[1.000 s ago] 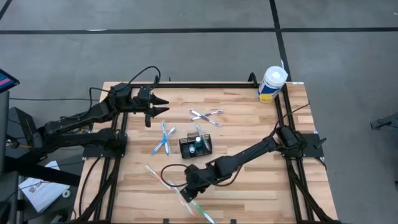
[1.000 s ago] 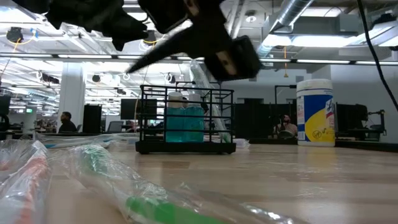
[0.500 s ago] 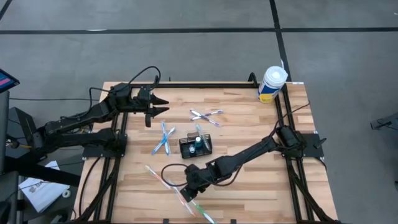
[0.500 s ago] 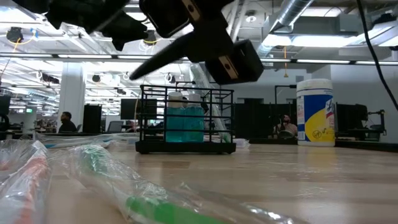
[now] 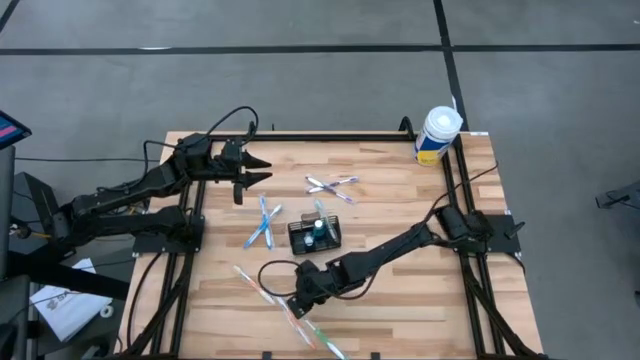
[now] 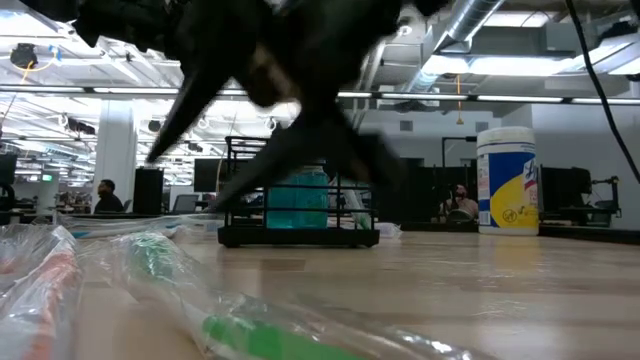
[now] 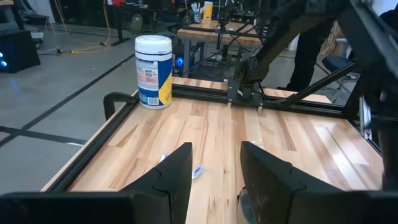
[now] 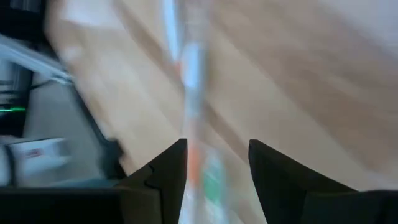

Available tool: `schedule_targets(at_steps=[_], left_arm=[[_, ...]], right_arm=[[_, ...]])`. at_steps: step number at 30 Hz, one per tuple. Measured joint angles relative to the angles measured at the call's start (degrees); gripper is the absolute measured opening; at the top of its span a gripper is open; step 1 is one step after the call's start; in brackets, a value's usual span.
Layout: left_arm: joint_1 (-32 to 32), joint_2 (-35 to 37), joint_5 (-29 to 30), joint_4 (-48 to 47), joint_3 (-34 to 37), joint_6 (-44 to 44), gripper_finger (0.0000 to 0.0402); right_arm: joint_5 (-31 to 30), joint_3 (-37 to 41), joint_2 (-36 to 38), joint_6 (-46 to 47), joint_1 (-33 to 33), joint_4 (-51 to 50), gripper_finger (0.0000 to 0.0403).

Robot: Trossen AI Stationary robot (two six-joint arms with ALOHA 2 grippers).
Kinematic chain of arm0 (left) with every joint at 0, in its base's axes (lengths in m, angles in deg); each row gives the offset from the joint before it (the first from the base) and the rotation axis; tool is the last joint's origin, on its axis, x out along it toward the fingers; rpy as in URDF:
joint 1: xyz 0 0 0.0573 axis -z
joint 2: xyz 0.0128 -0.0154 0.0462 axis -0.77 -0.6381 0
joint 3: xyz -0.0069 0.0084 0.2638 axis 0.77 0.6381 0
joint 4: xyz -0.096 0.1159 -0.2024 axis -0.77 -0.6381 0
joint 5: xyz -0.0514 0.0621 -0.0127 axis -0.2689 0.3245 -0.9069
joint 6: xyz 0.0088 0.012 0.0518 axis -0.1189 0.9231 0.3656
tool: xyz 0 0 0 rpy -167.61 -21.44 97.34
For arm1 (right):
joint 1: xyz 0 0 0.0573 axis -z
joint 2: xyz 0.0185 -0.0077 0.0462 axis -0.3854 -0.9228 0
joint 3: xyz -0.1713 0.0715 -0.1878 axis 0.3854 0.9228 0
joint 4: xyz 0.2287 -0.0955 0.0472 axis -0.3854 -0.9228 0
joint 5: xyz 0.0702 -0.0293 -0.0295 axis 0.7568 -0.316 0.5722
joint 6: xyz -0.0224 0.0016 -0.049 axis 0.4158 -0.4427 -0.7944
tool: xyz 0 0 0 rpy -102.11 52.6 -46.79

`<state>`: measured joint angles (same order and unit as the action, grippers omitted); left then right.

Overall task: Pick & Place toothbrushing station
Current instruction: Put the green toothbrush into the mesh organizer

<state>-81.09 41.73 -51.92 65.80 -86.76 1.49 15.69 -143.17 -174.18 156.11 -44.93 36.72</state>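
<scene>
1. In the high view the toothbrushing station (image 5: 315,235), a small black wire-mesh basket, stands upright on the wooden table (image 5: 400,200) just left of the frame's centre, with something teal inside it
2. The right gripper (image 5: 290,297) sits in the lower middle of the high view, below and slightly left of the basket and apart from it, over wrapped toothbrushes (image 5: 300,320) lying near the table's lower edge
3. In the right wrist view its two dark fingers (image 8: 165,171) stand parted with an open gap, and a blurred wrapped toothbrush (image 8: 189,68) runs on the wood beyond that gap; nothing appears to be held, though the blur makes this hard to confirm
4. The left gripper (image 5: 258,169) hangs in the upper left of the high view, well apart from the basket; its fingers (image 7: 177,171) are parted with bare table between them, holding nothing
5. Two blue wrapped toothbrushes (image 5: 262,222) lie just left of the basket, and another crossed pair (image 5: 332,186) lies above it
6. A white-and-yellow wipes tub (image 5: 437,135) stands at the table's upper right corner
</scene>
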Motion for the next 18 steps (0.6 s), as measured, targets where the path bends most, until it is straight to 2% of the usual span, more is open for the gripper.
schedule_targets(at_steps=[5,13,18], left_arm=[[0.0,0.0,-0.2,-0.2,0.0,0.0,0.0127],[0.0,0.0,-0.2,-0.3,0.0,0.2,0.0128],[0.0,0.0,-0.2,-0.3,0.0,0.1,0.0127]], right_arm=[[0.9,-0.2,-4.3,0.9,0.7,8.0,0.0161],[2.0,-0.2,-4.6,-2.0,3.0,7.9,0.0161],[5.9,-0.2,-4.6,-3.8,2.3,7.2,0.0161]])
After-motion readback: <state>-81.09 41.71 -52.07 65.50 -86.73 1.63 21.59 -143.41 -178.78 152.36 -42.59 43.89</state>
